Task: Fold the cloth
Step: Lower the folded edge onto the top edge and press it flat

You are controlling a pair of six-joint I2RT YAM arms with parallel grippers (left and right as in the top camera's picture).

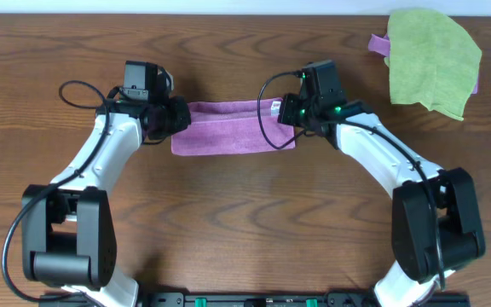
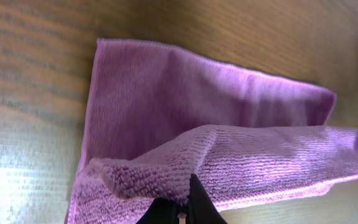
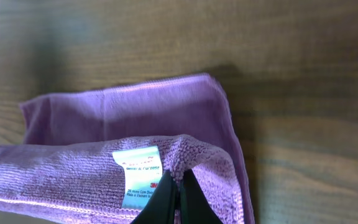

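Left claw (image 2: pixel 188 198) is pressed together, pinching the raised edge of the cloth (image 1: pixel 228 128) at its 9 o'clock end. Right claw (image 3: pixel 179 186) pinches the 3 o'clock end, just beside the white label (image 3: pixel 137 177).

We judge the fold mid-carry: the gripped layer arches over the flat layer below. To do it well we would move the 2 claws evenly, hold the span taut, and lay hem on hem before release.

The cloth lies mid-bench (image 1: pixel 245 51), toward 12 o'clock. Both arms bow outward from 6 o'clock, wrists facing each other.
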